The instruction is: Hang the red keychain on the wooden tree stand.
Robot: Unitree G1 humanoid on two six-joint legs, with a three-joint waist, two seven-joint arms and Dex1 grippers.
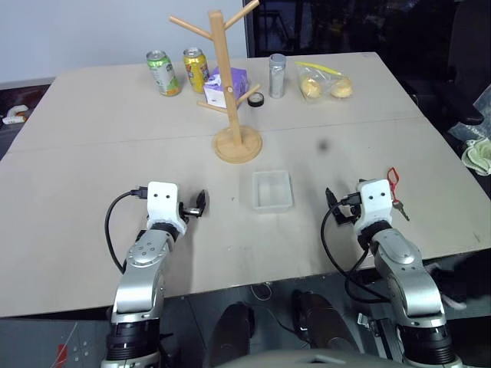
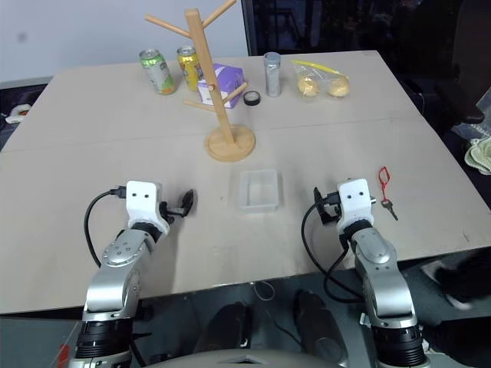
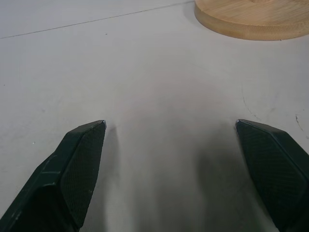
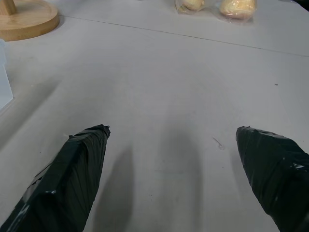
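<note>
The red keychain lies flat on the table at the right, a thin red loop with a small metal key at its near end. It rests just right of my right arm's white wrist block, behind the fingertips. My right gripper is open over bare table with nothing between its fingers. The wooden tree stand stands upright at mid-table on a round base, with angled pegs. My left gripper is open and empty at the near left, and the stand's base lies ahead of it.
A clear shallow tray sits between my two grippers. Along the far edge stand a green can, a yellow can, a purple box, a silver can, a black tape roll and a bag of buns.
</note>
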